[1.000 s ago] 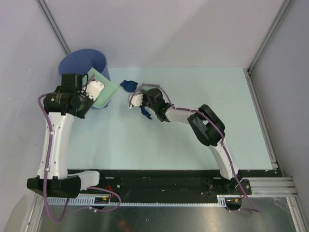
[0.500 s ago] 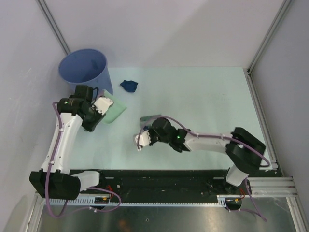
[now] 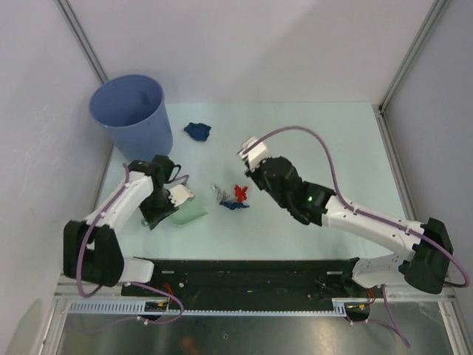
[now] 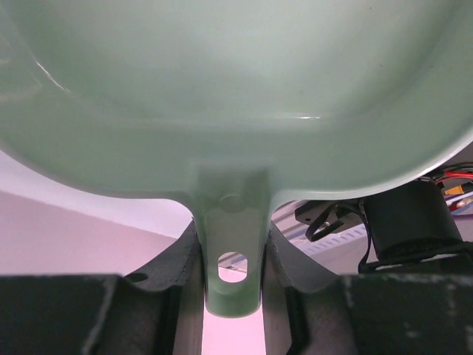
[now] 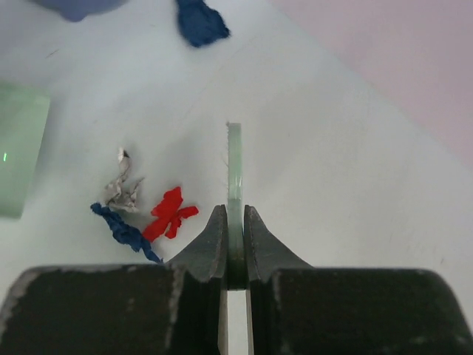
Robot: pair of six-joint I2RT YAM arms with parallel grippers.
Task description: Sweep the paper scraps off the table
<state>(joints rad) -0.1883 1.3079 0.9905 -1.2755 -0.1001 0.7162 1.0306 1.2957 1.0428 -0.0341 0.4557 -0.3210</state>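
the thin blue scrap [image 3: 235, 206] lies lengthwise left-right.

In the top view the bucket [image 3: 133, 111] stands at the upper left corner of the table [image 3: 332, 133], with a lone scrap [image 3: 197, 131] just to its right. Near frame centre three scraps [image 3: 233, 197] lie close together, with the dustpan [image 3: 189, 213] just left of them. In the right wrist view the brush [image 5: 234, 177] sits just right of those scraps.
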